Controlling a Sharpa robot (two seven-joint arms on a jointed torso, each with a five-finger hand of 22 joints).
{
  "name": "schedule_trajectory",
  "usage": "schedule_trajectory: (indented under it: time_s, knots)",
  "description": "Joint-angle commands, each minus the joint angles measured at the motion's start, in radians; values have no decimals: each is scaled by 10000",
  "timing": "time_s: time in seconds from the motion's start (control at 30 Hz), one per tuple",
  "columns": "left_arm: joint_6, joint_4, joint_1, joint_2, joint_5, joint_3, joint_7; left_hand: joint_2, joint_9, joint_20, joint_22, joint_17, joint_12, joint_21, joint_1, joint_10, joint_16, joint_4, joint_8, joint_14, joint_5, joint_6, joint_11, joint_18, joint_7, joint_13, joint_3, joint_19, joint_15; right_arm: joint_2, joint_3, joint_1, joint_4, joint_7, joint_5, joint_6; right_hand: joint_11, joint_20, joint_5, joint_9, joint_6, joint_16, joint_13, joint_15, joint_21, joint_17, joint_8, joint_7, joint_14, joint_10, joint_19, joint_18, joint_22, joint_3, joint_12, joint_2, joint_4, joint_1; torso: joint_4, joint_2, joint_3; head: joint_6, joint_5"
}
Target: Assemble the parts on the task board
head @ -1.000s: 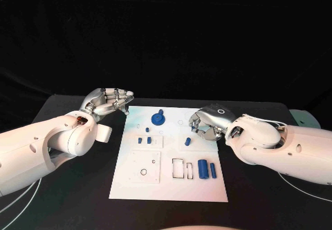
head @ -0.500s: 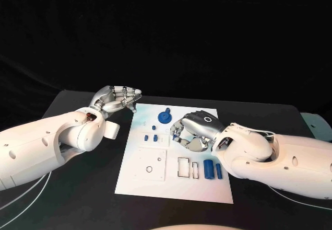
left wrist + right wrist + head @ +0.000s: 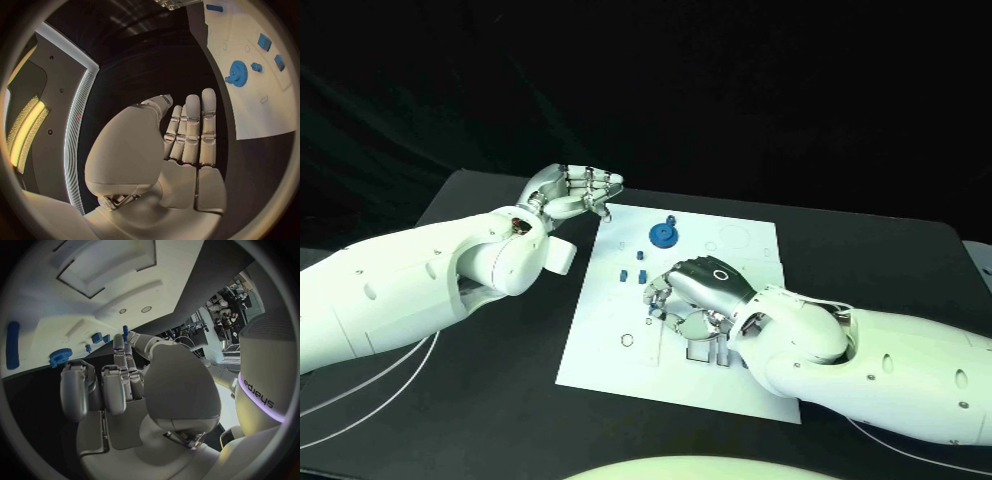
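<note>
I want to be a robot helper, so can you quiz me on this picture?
1. True or false: the blue gear lies on the white board.
2. Which robot hand hovers over the board's middle? A left, B right.
3. Fill in: the table is ___.
Key: 1 true; 2 B, the right robot hand; 3 black.

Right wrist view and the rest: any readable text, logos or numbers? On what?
"sharpa", reading sideways, on the white robot body beside a violet light band, in the right wrist view.
Task board: no readable marks in any view.
Blue gear and the other blue parts: no lettering visible.
Left hand and right hand: no text visible.
Equipment in the room behind the right hand: too small to read.
</note>
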Motion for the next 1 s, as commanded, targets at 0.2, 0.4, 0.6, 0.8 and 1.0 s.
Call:
schedule_trajectory:
  time_s: [0.2, 0.4, 0.6, 0.8, 1.0]
  knots:
    - [20, 16, 2, 46, 76, 4, 113, -79, -15, 16, -12, -12, 45, -60, -27, -59, -47, -7, 31, -94, 15, -39, -7, 142, 10, -10, 68, -70, 2, 266, -8, -224, -331, 284, -44, -86, -15, -67, 58, 16, 44, 64, -11, -69, 36, 295, 33, -15, 597, 58, 337, -46, 1606, 57, -34, 8, -33, -79, 3, -5, -7, -118, 289]
    - [31, 13, 2, 43, 77, 3, 103, -82, -14, 19, -13, -15, 50, -62, -39, -66, -49, -6, 35, -97, 14, -39, -5, 141, 11, -10, 73, -73, 4, 321, -13, -275, -454, 290, -54, -22, -14, -67, 66, 17, 43, 63, -12, -69, 28, 293, 33, -13, 596, 59, 334, -44, 1601, 58, -36, 9, -37, -81, -11, -5, -6, -134, 334]
    - [38, 14, 2, 35, 77, 2, 86, -82, -14, 19, -13, -15, 50, -62, -39, -66, -49, -6, 35, -97, 14, -39, -5, 141, 11, -10, 73, -73, 4, 340, -18, -294, -541, 281, -129, 58, -14, -67, 66, 17, 43, 63, -12, -69, 28, 293, 33, -13, 596, 59, 334, -44, 1601, 58, -36, 9, -37, -81, -12, 3, 1, -176, 382]
    - [46, 16, 2, 31, 77, 2, 73, -82, -14, 19, -13, -15, 50, -62, -39, -66, -49, -6, 35, -97, 14, -39, -5, 141, 11, -10, 73, -73, 4, 363, -21, -300, -624, 253, -250, 185, -13, -68, 73, 18, 41, 63, -12, -68, 7, 292, 32, -11, 596, 60, 326, -40, 1590, 58, -37, 9, -39, -86, -5, 4, 4, -207, 402]
    - [47, 21, 2, 25, 77, 2, 67, -82, -14, 19, -13, -15, 50, -62, -39, -66, -49, -6, 35, -97, 14, -39, -5, 141, 11, -10, 73, -73, 4, 413, -27, -303, -687, 241, -310, 257, -13, -68, 73, 18, 41, 63, -12, -68, 7, 292, 32, -11, 596, 60, 326, -40, 1590, 58, -37, 9, -39, -86, -13, 2, 2, -212, 414]
